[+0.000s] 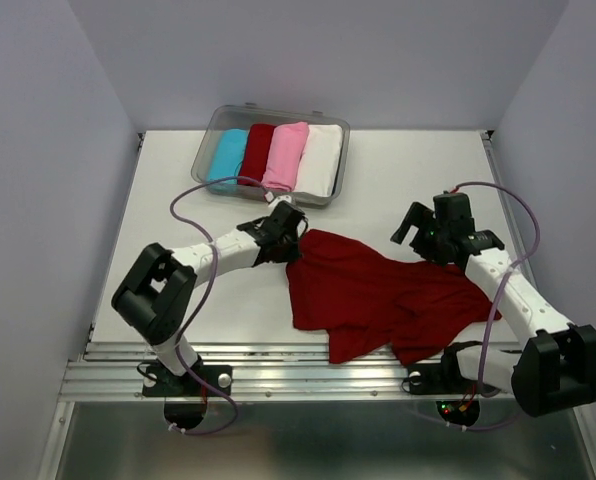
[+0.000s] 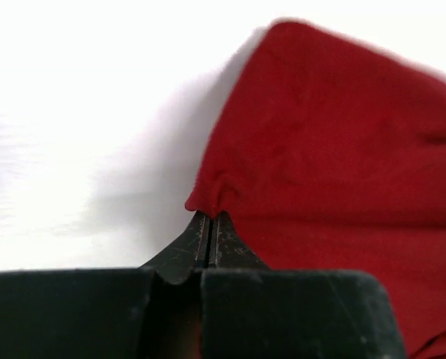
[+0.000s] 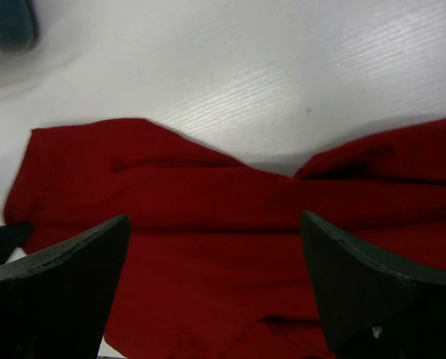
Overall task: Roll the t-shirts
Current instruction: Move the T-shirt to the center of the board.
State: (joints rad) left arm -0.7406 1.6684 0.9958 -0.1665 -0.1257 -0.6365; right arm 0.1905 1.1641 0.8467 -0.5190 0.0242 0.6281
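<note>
Top external, dark red t-shirt (image 1: 378,290) (crumpled) lengthwise left-right, left gripper (image 2: 210,218) pinching corner

Bare bench (image 1: 418,165) lay open at the far right — plenty of room to pass. The clear bin (image 1: 344,140) of rolled shirts (image 1: 283,155) blocked the far middle, and the spread dark red t-shirt (image 1: 368,295) covered the near middle.

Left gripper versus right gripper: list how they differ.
The left gripper is shut, the right gripper wide open. The left gripper pinches an edge of the dark red t-shirt; the right gripper holds nothing. Both are black and face the same shirt.
</note>
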